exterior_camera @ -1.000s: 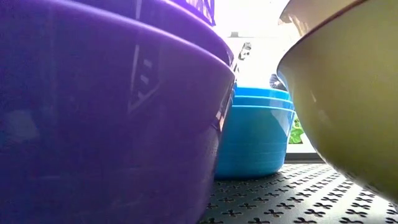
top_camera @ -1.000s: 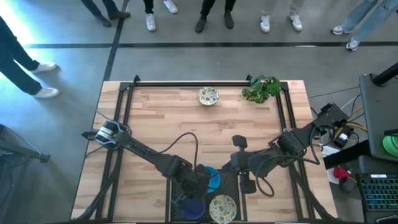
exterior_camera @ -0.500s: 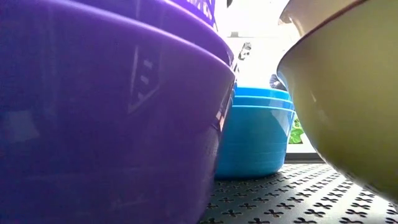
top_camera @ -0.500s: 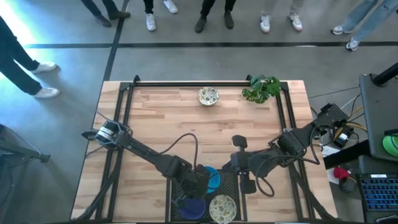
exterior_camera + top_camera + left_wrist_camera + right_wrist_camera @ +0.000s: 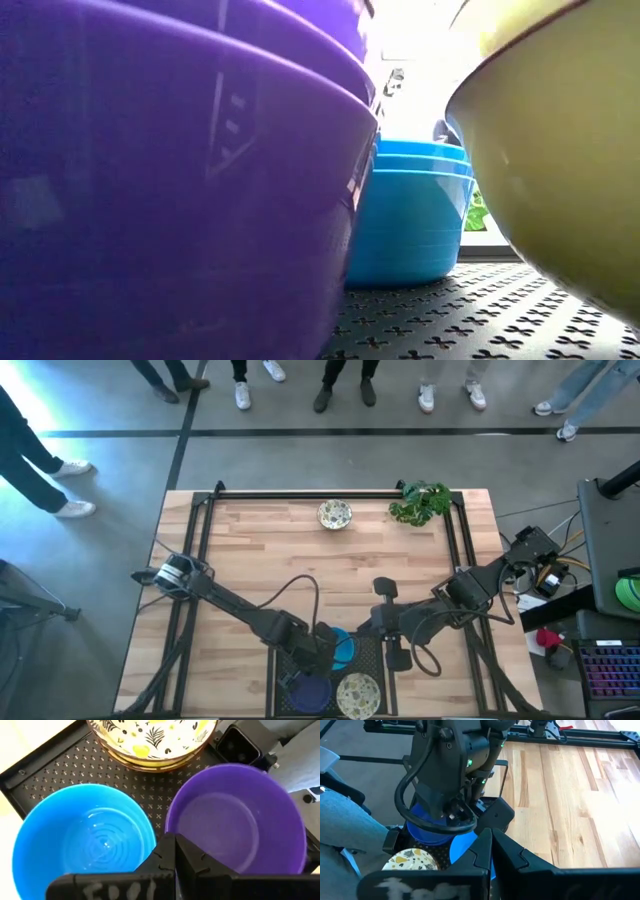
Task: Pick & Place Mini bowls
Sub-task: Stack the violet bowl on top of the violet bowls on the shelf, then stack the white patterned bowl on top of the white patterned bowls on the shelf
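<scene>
Left claw point(image 5: 172, 851) hovers clenched and empty above the bright blue round mini bowl point(image 5: 85, 832) and deep purple round mini bowl point(image 5: 235, 815), probably lining up a pick. Right claw point(image 5: 490, 845), clenched too, waits nearby over the wooden counter point(image 5: 270, 550).

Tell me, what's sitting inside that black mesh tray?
The tray holds three stacks of mini bowls: blue, purple and cream patterned. The shut left gripper hovers above them. How many bowls are in each stack is hidden.

glossy plastic bowls point(image 5: 235, 825); matt perforated metal tray point(image 5: 60, 775); wood table point(image 5: 250, 560).
</scene>
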